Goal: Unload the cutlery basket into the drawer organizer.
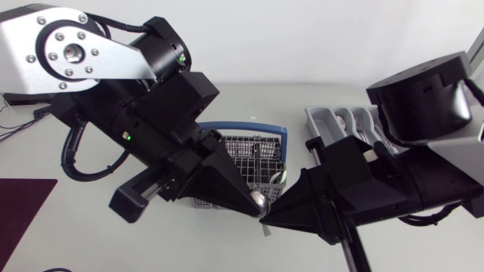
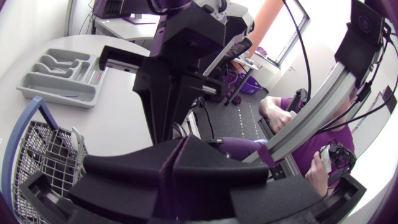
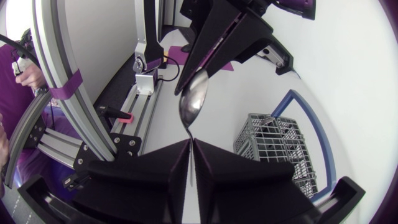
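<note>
1 spoon (image 3: 193, 102) hangs above the desk beside the basket (image 1: 253, 151). The right tool (image 3: 190, 148) pinches its handle and the left tool (image 1: 254, 205) nips its bowl tip. Cutlery shows in the basket, so a little of the unloading into the organizer (image 1: 324, 121) seems left.

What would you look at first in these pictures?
A shiny spoon hangs in the air between two black grippers that meet nose to nose above the table. The right gripper pinches its handle, and the left gripper closes on the tip of its bowl. Beside them sits the grey cutlery basket with its blue handle, and the grey drawer organizer lies farther back.
</note>
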You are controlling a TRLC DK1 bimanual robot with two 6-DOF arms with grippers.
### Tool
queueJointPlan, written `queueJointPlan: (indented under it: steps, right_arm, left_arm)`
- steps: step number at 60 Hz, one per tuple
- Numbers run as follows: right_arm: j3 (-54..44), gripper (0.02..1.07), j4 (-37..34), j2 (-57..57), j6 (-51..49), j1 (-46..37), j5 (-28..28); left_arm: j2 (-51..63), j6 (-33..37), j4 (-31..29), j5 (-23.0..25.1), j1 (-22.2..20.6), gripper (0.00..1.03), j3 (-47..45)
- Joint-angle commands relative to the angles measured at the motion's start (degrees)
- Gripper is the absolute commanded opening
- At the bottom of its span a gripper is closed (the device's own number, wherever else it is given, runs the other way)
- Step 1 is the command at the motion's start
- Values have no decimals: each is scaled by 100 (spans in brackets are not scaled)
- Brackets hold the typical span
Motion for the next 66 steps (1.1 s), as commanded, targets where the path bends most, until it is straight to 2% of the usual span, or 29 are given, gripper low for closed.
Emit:
queueJointPlan:
  steps: [1, 3, 5, 7, 9, 10, 17, 25, 35, 38, 44, 47, 48, 50, 53, 57, 66]
  right_arm:
    - [82, 7, -203, 66, -149, -17, -145]
    - [65, 7, -212, 66, -149, -17, -145]
    - [56, 7, -220, 66, -149, -9, -154]
    - [39, 7, -238, 74, -149, 18, -154]
    - [30, 7, -247, 74, -149, 26, -154]
    - [21, 7, -247, 74, -149, 26, -154]
    - [-41, 7, -264, 74, -122, 70, -154]
    - [-102, 7, -352, 39, -105, 70, -66]
    - [-181, 7, -554, -145, -245, -387, 127]
    - [-208, 7, -677, -233, -403, -712, 180]
    - [-313, 7, -827, -444, -676, -1248, 338]
    - [-392, 7, -853, -523, -860, -1547, 374]
    - [-454, 7, -853, -558, -984, -1749, 400]
    - [-498, 7, -888, -585, -1124, -1951, 400]
    - [-559, 7, -950, -611, -1344, -2197, 409]
    - [-726, 7, -941, -725, -1678, -2637, 488]
    - [-1078, 7, -897, -787, -2645, -3735, 611]
  left_arm:
    - [135, 159, -38, 49, 135, 17, 163]
    - [152, 150, -38, 49, 171, 18, 190]
    - [188, 124, -38, 58, 215, 24, 225]
    - [196, 80, -38, 58, 276, 50, 260]
    - [205, 62, -38, 58, 311, 64, 278]
    - [196, 54, -38, 67, 338, 77, 295]
    - [152, 45, -30, 154, 408, 98, 295]
    - [-32, 10, 32, 216, 672, 98, 286]
    - [-252, -316, 243, 198, 1366, 98, 322]
    - [-296, -588, 419, -30, 1533, 98, 322]
    - [-647, -1177, 981, -1146, 1665, 98, -4]
    - [-823, -1318, 1218, -1480, 1674, 98, -223]
    - [-885, -1423, 1377, -1876, 1674, 98, -373]
    - [-929, -1476, 1429, -2140, 1656, 98, -505]
    - [-1034, -1467, 1500, -2280, 1656, 98, -689]
    - [-1148, -1485, 1763, -2720, 1674, 98, -997]
    - [-1289, -1318, 1913, -2851, 1814, 98, -1384]
